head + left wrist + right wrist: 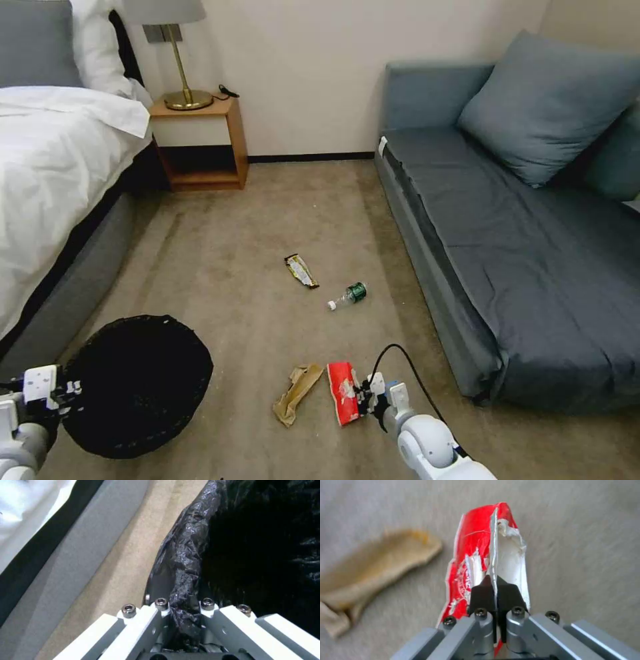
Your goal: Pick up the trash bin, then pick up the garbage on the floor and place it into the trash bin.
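From the head, the left gripper (73,387) holds the trash bin (137,387) at its rim, low on the left; the right gripper (363,399) touches the red packet (343,392) on the floor (253,220). The left wrist camera shows fingers closed on the black liner (186,555). In the right wrist camera, both pads (481,595) are pinched together on the packet's edge, the brown paper bag (376,567) beside.

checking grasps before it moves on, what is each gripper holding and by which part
Left gripper is shut on the trash bin at its bag-lined rim. Right gripper pinches the red snack packet by its raised middle fold.
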Robot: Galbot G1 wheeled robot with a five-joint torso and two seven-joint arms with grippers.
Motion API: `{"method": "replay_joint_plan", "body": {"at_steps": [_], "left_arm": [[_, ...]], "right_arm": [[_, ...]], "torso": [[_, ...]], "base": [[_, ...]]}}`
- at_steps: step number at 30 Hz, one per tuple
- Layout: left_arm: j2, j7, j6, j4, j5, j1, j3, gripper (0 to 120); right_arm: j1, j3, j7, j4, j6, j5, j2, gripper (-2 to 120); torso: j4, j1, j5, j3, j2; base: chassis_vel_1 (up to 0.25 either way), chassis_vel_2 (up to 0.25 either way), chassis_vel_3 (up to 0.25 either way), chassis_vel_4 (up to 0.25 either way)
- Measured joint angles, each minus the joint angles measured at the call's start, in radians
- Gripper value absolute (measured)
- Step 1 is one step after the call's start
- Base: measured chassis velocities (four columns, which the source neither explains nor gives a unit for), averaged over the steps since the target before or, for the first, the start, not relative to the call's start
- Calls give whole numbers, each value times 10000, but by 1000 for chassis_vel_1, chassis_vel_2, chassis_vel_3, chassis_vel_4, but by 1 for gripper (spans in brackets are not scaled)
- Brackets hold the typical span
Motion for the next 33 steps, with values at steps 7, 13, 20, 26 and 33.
{"method": "replay_joint_plan", "body": {"at_steps": [7,13,20,26,33], "left_arm": [[-50,-7,-22,-1,10,65,32,3],[-154,-10,-26,-27,61,132,136,3],[-270,-11,-26,-29,85,148,140,3],[-317,-13,-17,-29,90,157,141,3],[-274,-9,20,-81,47,194,52,3]], "right_arm": [[-293,-51,505,2583,285,922,-370,0],[667,-1798,736,4120,1223,1561,-267,0],[2263,-4018,847,3814,2085,1748,163,0],[3497,-5641,738,2755,2285,1635,1419,0],[3693,-6252,772,1519,2375,1097,2884,0]], "torso": [[-2,0,-2,-1,0],[1,0,-1,0,0],[3,0,-2,0,-1],[2,-1,-3,0,0],[3,-1,-3,0,0]], "base": [[0,0,0,0],[0,0,0,0],[0,0,0,0],[0,0,0,0],[0,0,0,0]]}}
